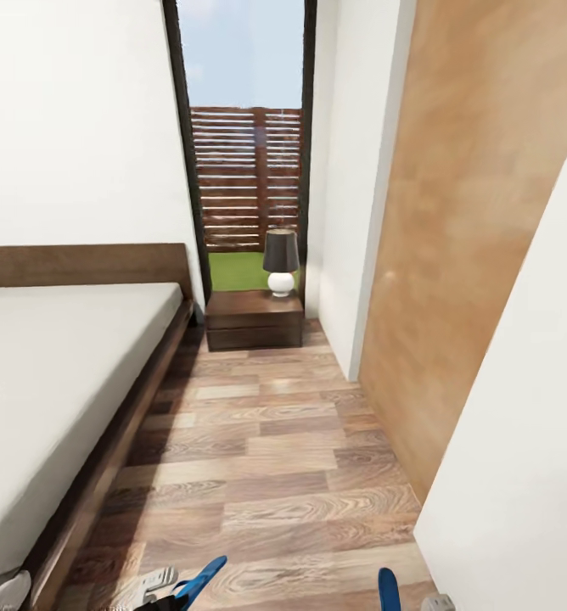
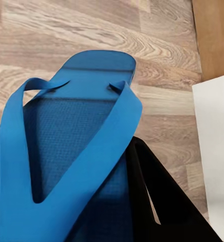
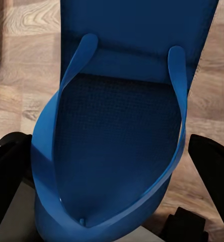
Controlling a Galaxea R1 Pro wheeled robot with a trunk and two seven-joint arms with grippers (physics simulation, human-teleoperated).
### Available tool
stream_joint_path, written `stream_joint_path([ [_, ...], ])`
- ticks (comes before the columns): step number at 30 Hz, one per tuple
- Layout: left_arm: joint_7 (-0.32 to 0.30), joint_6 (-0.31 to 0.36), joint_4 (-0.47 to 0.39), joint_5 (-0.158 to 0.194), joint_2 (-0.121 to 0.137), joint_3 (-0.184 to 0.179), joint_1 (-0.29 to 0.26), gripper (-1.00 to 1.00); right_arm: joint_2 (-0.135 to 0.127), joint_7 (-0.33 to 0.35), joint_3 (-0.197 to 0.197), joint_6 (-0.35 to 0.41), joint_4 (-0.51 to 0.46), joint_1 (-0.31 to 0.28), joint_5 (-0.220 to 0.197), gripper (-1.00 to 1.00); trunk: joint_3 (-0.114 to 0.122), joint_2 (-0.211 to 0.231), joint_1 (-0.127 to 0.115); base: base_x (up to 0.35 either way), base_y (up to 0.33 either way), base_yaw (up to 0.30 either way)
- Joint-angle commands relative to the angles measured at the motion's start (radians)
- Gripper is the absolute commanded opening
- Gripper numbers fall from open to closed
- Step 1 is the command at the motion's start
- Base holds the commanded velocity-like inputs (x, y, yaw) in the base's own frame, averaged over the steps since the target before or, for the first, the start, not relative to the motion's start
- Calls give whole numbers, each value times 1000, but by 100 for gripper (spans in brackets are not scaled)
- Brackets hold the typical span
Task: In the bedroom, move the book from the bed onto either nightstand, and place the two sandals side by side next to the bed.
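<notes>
Both sandals are carried, one clamped in the left gripper (image 2: 91, 222) as the left sandal (image 2: 71, 151), one in the right gripper (image 3: 112, 201) as the right sandal (image 3: 117, 126). Risk: thin soles may slip during transit. Wood floor (image 1: 275, 458) runs beside the bed (image 1: 54, 382) toward the nightstand (image 1: 254, 318).

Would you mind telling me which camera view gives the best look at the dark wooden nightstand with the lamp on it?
The head view: the glossy dark reddish-brown wooden nightstand stands whole at the far end of the plank floor, beside the bed's headboard, a dark-shaded lamp on top. The wrist views look instead at bright blue flip-flops over the floor.
</notes>
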Motion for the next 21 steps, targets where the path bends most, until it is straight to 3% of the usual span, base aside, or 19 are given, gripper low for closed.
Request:
stream_joint_path([
  [1, -1, -10, 1, -12, 0, 5, -1, -100, 0, 5, -9, 10, -2, 0, 6, -100, -1, 0, 0, 21, -24, 269],
  [16, -1, -10, 1, -12, 0, 5, -1, -100, 0, 5, -9, 10, -2, 0, 6, -100, -1, 0, 0, 2, -2, 285],
  [21, -1, -10, 1, -12, 0, 5, -1, -100, 0, 5, -9, 10, -2, 0, 6, -100, -1, 0, 0, 0, 0, 147],
])
